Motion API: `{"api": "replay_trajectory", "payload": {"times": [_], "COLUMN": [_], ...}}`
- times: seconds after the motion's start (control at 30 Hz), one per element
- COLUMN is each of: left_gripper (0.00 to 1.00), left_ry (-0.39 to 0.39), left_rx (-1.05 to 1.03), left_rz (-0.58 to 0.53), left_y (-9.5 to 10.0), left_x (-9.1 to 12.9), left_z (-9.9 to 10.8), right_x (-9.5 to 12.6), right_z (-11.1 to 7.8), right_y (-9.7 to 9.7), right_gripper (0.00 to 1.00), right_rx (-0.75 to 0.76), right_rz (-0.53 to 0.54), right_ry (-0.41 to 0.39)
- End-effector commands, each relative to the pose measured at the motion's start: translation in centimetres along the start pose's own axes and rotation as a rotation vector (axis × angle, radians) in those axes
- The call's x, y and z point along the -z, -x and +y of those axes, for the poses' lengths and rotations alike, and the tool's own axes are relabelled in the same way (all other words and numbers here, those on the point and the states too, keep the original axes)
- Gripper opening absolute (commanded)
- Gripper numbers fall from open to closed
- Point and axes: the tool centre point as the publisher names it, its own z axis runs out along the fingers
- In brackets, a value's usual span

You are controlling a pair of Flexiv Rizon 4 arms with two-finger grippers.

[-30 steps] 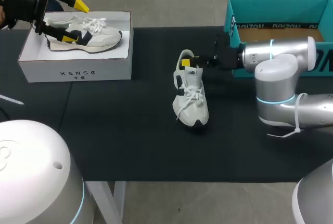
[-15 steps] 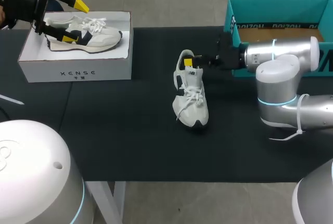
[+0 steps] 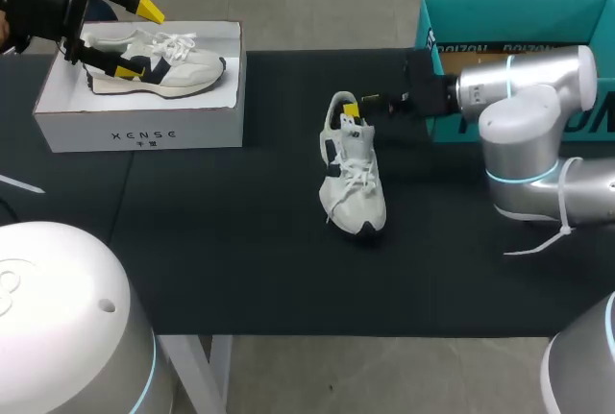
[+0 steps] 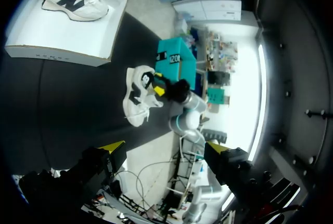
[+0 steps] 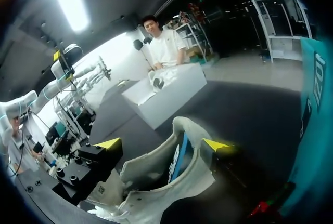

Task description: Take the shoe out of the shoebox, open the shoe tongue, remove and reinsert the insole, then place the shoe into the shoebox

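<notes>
- The shoe (image 3: 354, 179) lies out of its box near the centre of the head view, on the dark surface (image 3: 240, 260). Its long axis runs almost straight up and down the frame, heel toward the upper edge and toe toward the lower edge.
- The right tool (image 3: 352, 111) comes in from the right of the frame and meets the shoe at its heel end, so its reach lies across the shoe's long axis, not along it.
- In the right wrist view, the right tool's fingers stand wide with the heel opening between them. One finger sits just beside the collar and the other stands apart from it, so it grips nothing.
- The left tool (image 3: 135, 39) is in the upper left of the head view over the white shoebox (image 3: 144, 131). It is also spread wide and empty, well apart from the shoe, so the right arm is much the nearer.
- The shoe is a pale, off-white trainer with a dark side mark, a dark patch at the toe and white laces that look tied. The right wrist view shows a blue strip inside the opening.
- A second shoe (image 3: 183, 63) of the same kind lies on its side in the white shoebox, and a teal box (image 3: 509, 12) stands at the upper right.
- Judging by this, the tongue and insole work comes next, and the laced throat may make that a tight entry.
</notes>
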Motion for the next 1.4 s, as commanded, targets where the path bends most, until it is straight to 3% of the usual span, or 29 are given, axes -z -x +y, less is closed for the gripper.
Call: {"api": "replay_trajectory", "payload": {"times": [0.03, 0.2, 0.27, 0.33, 0.37, 0.43, 0.47, 0.5, 0.7, 1.33, 1.37, 1.4], "left_gripper": [1.0, 1.0, 1.0, 1.0, 1.0, 1.0, 1.0, 1.0, 1.0, 1.0, 1.0, 1.0], "left_ry": [0.001, 0.001, 0.001, 0.001, 0.001, 0.001, 0.001, 0.001, 0.001, 0.001, 0.001, 0.001], "left_rx": [0.001, 0.001, 0.001, 0.001, 0.001, 0.001, 0.001, 0.001, 0.001, 0.001, 0.001, 0.001], "left_rz": [-0.002, -0.002, -0.002, -0.002, -0.002, -0.002, -0.002, -0.002, -0.002, -0.002, -0.002, -0.002], "left_y": [0.0, 0.0, 0.0, 0.0, 0.0, 0.0, 0.0, 0.0, 0.0, 0.0, 0.0, 0.0], "left_x": [0.0, 0.0, 0.0, 0.0, 0.0, 0.0, 0.0, 0.0, 0.0, 0.0, 0.0, 0.0], "left_z": [0.0, 0.0, 0.0, 0.0, 0.0, 0.0, 0.0, 0.0, 0.0, 0.0, 0.0, 0.0], "right_x": [-0.1, 0.4, 0.9, 1.4, 1.6, 2.0, 2.2, 2.3, 3.4, 3.4, 3.0, 2.7], "right_z": [0.5, 0.8, 1.1, 1.4, 1.5, 1.9, 2.2, 2.4, 3.3, 3.3, 3.2, 3.3], "right_y": [-0.2, -0.1, 0.1, 0.4, 0.4, 0.4, 0.4, 0.3, -1.2, -1.2, -1.4, -1.9], "right_gripper": [1.0, 1.0, 0.96, 0.68, 0.47, 0.32, 0.12, 0.0, 0.0, 0.0, 0.0, 0.0], "right_rx": [0.005, 0.025, 0.03, 0.035, 0.035, 0.039, 0.04, 0.04, 0.005, 0.005, 0.016, 0.006], "right_rz": [0.003, -0.012, -0.026, -0.046, -0.05, -0.06, -0.065, -0.068, -0.122, -0.122, -0.192, -0.192], "right_ry": [-0.017, -0.037, -0.039, -0.045, -0.046, -0.05, -0.049, -0.048, -0.125, -0.125, -0.142, -0.204]}}
